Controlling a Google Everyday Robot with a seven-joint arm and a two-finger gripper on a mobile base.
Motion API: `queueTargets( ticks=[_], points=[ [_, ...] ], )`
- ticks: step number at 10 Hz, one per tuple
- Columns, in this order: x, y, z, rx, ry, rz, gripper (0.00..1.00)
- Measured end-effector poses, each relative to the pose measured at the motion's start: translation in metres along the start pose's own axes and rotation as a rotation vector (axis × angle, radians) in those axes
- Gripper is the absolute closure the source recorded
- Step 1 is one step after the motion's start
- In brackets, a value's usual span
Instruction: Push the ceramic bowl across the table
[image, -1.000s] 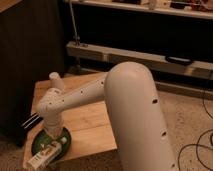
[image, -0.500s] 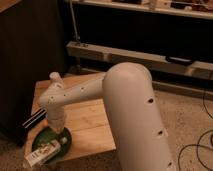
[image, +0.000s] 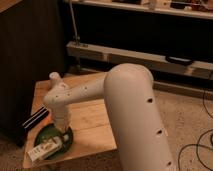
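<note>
The shallow round glossy green ceramic bowl (image: 50, 140) is showing deep green along its rim, and the pale carton with a tan label (image: 44, 149) is lying across it in off-white. The small light wooden table with a planked top (image: 90, 117) is glowing warm honey-tan, its boards striped by thin darker seams. The robot's smooth white arm (image: 125, 107) is appearing cream, dotted with small dark holes. The gripper (image: 61, 134), low over the bowl's far part, is looking the same pale white. The speckled floor (image: 187, 117) is showing grey-beige flecks.
</note>
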Motion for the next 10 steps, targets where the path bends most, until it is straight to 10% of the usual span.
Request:
queueTargets(
  ticks=[4, 10],
  points=[
    [0.03, -0.044, -0.016, -0.001, -0.031, 0.104, 0.96],
    [0.076, -0.068, -0.008, 0.021, 0.073, 0.161, 0.96]
  ],
)
